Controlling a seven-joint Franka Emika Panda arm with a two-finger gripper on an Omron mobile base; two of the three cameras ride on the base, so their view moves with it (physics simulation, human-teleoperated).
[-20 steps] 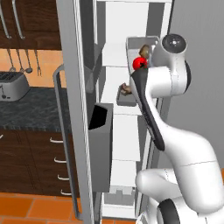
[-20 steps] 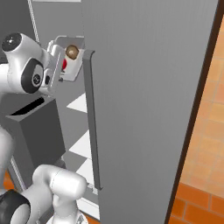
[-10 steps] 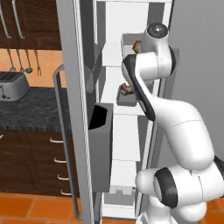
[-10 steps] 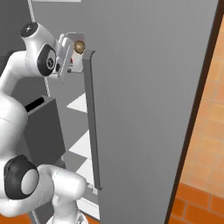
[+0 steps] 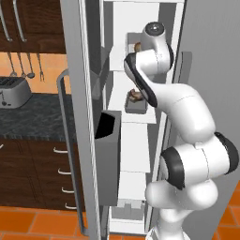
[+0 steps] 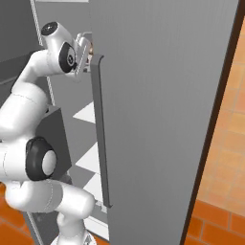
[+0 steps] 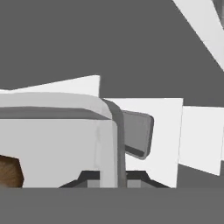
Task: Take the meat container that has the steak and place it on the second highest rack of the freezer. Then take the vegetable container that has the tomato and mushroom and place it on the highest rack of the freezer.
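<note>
Hand view, bottom centre: gripper (image 7: 108, 178) clenched on rim of vegetable container (image 7: 57, 131), fingertips (image 7: 133, 176) either side of its grey wall. Brown mushroom (image 7: 9, 171) at lower left inside container.

Left base view: dark door bin (image 5: 108, 150) left of centre; arm reaches up into freezer (image 5: 140, 28). Meat container (image 5: 136, 104) with steak (image 5: 135, 95) sits on second highest rack (image 5: 133, 115), centre. Highest rack (image 5: 125, 57) at upper centre, vegetable container at its level behind arm.

The freezer (image 5: 79, 117) door is looking like smooth matt grey metal; its shelves (image 5: 133, 159) are showing plain matt white; the cabinets (image 5: 33, 173) are showing dark wood.
</note>
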